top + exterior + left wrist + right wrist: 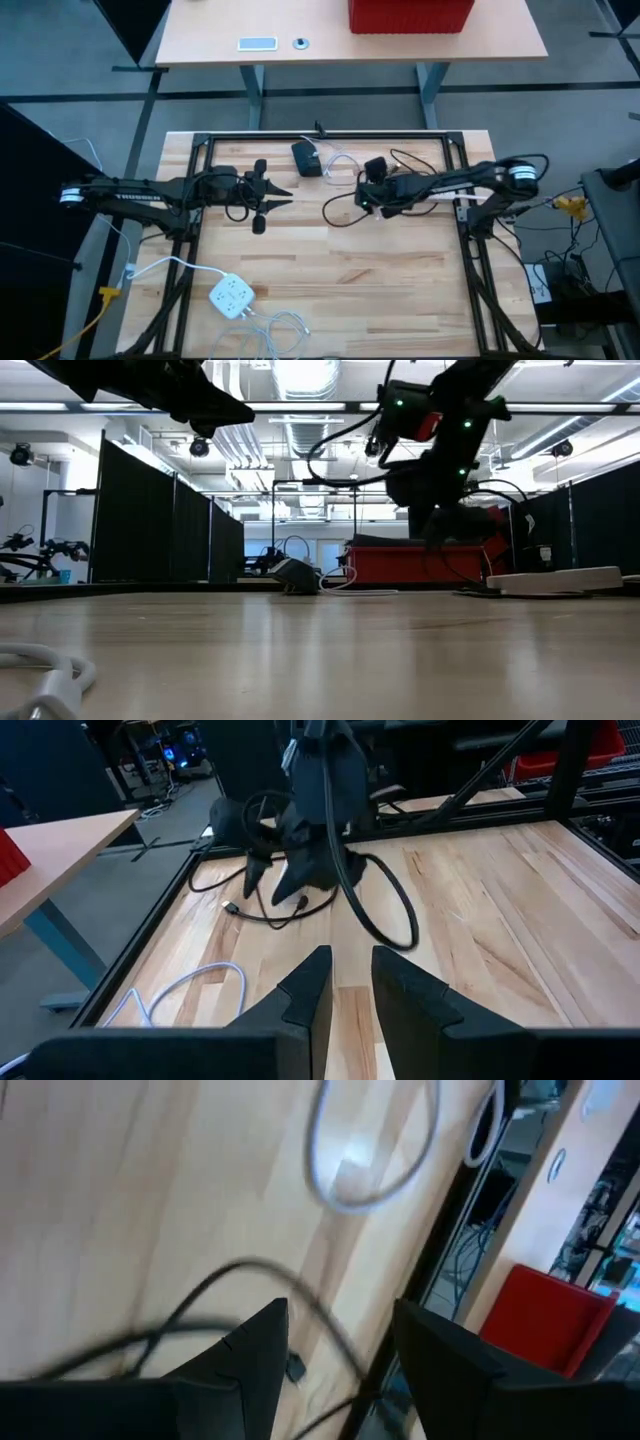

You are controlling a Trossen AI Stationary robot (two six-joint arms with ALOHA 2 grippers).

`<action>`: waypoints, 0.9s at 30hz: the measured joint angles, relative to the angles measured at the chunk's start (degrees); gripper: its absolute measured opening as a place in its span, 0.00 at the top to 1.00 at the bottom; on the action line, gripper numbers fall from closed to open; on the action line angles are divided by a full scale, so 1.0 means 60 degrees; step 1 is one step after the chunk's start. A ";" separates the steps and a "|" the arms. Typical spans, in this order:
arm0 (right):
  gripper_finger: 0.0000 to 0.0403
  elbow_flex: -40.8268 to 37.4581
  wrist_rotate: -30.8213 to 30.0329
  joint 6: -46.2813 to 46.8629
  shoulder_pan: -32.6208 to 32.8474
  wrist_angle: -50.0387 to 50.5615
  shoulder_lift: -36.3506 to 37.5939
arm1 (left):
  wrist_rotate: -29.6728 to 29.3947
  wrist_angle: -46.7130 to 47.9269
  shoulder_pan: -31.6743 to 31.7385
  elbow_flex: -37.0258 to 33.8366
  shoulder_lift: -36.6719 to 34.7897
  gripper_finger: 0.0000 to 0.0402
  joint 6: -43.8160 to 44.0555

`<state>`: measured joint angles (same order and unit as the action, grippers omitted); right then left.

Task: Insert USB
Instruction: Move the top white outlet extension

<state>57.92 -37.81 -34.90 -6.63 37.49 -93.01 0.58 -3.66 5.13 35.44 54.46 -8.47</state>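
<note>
Right gripper (362,192), fingers apart and empty, above black cable (338,208) near worktop (400,290) far edge; left gripper (283,192) narrowly open, empty.

Both arms raised over the table
Left gripper (283,197) open, reaching inward; right gripper (362,196) open, facing it.

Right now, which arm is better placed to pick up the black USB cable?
Right. The right gripper hangs open directly over the black cable near the dark hub; the left gripper waits open, farther off.
</note>
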 joint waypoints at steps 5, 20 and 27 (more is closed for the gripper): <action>0.62 0.0536 -0.0591 0.0252 -0.0264 -0.0161 -0.0392 | 0.0000 0.0007 0.0000 0.0000 0.0000 0.84 0.0001; 0.60 0.1303 0.1052 0.0568 -0.0420 0.2245 -0.0042 | 0.0000 0.0038 0.0000 0.0000 0.0000 0.84 -0.0021; 0.50 0.1597 0.1104 0.0754 -0.0276 0.2130 -0.0142 | 0.0000 0.0036 0.0000 0.0000 0.0001 0.84 -0.0003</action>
<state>67.50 -31.19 -30.38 -8.28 50.27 -93.86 0.58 -3.44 5.13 35.44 54.47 -8.49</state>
